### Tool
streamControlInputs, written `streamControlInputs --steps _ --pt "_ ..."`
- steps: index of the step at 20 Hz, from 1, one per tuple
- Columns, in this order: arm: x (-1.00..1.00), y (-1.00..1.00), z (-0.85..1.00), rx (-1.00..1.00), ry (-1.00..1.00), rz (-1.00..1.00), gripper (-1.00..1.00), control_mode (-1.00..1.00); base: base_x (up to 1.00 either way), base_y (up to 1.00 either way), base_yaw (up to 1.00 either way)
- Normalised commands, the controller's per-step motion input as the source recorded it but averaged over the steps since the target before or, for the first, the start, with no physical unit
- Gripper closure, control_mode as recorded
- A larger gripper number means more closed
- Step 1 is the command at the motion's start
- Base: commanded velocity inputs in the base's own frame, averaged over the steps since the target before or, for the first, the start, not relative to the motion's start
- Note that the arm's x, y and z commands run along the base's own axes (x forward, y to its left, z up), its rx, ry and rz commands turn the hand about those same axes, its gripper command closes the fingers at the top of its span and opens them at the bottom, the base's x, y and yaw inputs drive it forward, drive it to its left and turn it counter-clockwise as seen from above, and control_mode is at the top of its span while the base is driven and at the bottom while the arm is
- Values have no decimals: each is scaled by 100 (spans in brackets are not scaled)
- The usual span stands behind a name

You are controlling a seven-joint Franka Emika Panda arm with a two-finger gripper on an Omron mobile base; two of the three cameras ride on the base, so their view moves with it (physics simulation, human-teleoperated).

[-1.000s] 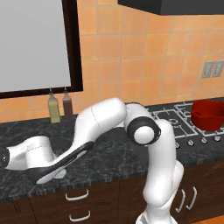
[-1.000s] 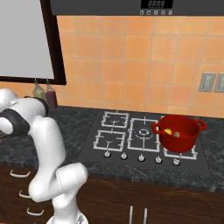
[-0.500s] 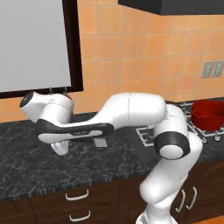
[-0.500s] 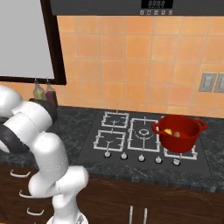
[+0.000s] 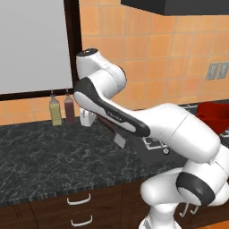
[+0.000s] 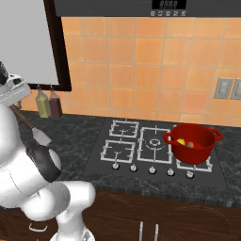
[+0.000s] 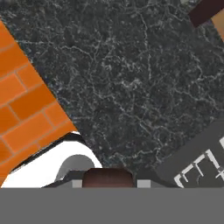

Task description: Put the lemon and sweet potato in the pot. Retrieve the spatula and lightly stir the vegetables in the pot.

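Note:
My gripper [image 5: 88,119] is shut on the dark reddish-brown handle of the spatula [image 5: 117,137], which hangs slanted above the dark counter with its silver-grey blade pointing down toward the hob. From the right base, the gripper [image 6: 14,104] is at far left and the spatula [image 6: 36,132] slopes down to the right. The handle [image 7: 108,176] sits between the jaws. The red pot [image 6: 193,143] stands on the front right burner, holding the lemon [image 6: 180,141] and the sweet potato [image 6: 190,145]. Its red side [image 5: 214,116] shows past my arm.
Two bottles [image 5: 55,112] [image 5: 70,108] stand against the tiled wall behind the gripper. The hob [image 6: 141,148] with its knobs lies between spatula and pot. The black stone counter [image 7: 122,78] stretches below the hand, with drawers [image 5: 78,199] under its front edge.
The arm has swung up from low over the left counter and carried the spatula up and rightward, toward the hob. The jaws have closed a little tighter on the handle.

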Motion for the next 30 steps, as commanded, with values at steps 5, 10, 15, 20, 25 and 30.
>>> streamControlInputs --steps 5,10,15,20,25,30 --pt "4 -93 60 30 -18 -38 100 -100 0 0 0" --pt "0 -84 29 25 -19 -42 100 -100 0 0 0" --pt "0 -79 5 16 -17 -41 100 -100 0 0 0" --pt "-1 -12 0 3 -3 -7 100 100 -5 -52 -30" --pt "0 0 0 0 0 0 100 100 0 -100 -30" --pt "0 0 0 0 0 0 100 100 34 -100 -12"
